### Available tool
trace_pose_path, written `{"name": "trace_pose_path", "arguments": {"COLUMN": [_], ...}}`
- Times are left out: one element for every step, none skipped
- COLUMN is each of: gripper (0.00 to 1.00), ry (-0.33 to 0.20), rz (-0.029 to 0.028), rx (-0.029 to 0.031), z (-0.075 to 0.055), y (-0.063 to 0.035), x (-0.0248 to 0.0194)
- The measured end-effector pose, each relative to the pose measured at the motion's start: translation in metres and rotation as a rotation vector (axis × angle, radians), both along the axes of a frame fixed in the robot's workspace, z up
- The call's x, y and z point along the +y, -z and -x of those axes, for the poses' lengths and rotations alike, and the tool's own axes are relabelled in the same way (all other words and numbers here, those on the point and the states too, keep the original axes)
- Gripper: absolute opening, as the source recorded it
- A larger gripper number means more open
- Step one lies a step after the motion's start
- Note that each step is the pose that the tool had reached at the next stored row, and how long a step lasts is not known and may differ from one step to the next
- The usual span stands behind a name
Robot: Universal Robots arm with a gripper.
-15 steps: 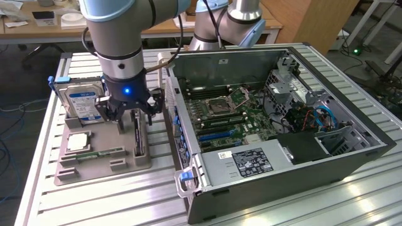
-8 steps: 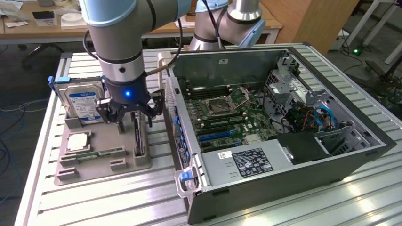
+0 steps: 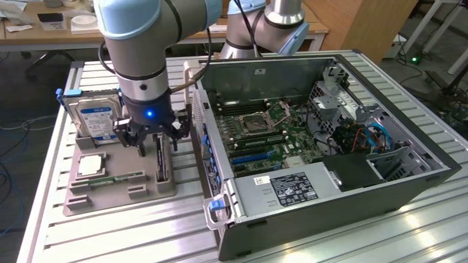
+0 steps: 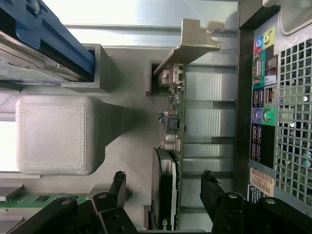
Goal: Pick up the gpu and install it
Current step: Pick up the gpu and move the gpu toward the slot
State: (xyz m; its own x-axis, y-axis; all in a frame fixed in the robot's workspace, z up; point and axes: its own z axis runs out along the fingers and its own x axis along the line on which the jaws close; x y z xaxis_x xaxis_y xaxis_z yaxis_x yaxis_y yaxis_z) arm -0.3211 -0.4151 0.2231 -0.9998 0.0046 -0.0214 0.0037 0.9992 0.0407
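Note:
The gpu (image 3: 161,160) is a thin dark card standing on edge in a slot of the grey holder (image 3: 109,198), at the side nearest the computer case. In the wrist view the gpu (image 4: 174,122) appears edge-on, with its silvery bracket (image 4: 191,43) at the far end. My gripper (image 3: 155,143) hangs just above the card. Its two black fingers (image 4: 118,183) straddle the card with a gap on each side, so the gripper (image 4: 162,184) is open and holds nothing.
The open computer case (image 3: 380,189) lies to the exterior view's right, with its motherboard (image 3: 256,137) and blue slots (image 3: 252,158) exposed. The holder also carries a hard drive (image 3: 96,118), a processor (image 3: 89,164) and a green memory stick (image 3: 117,178). The case's rear panel (image 4: 265,112) is close beside the card.

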Motion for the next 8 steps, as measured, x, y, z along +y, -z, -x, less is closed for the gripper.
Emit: {"name": "trace_pose_path", "arguments": {"gripper": [0.72, 0.72, 0.72, 0.72, 0.72, 0.72, 0.72, 0.72], "ry": [0.000, 0.000, 0.000, 0.000, 0.000, 0.000, 0.000, 0.000], "rz": [0.0000, 0.0000, 0.0000, -0.0001, -0.0001, 0.0001, 0.0002, 0.0001], "rx": [0.0000, 0.0000, 0.0000, -0.0001, -0.0001, 0.0001, 0.0002, 0.0001], "z": [0.0000, 0.0000, 0.0000, 0.0000, 0.0000, 0.0000, 0.0000, 0.0000], "y": [0.0015, 0.0029, 0.0043, 0.0055, 0.0062, 0.0062, 0.0062, 0.0062], "x": [0.0000, 0.0000, 0.0000, 0.0000, 0.0000, 0.0000, 0.0000, 0.0000]}}
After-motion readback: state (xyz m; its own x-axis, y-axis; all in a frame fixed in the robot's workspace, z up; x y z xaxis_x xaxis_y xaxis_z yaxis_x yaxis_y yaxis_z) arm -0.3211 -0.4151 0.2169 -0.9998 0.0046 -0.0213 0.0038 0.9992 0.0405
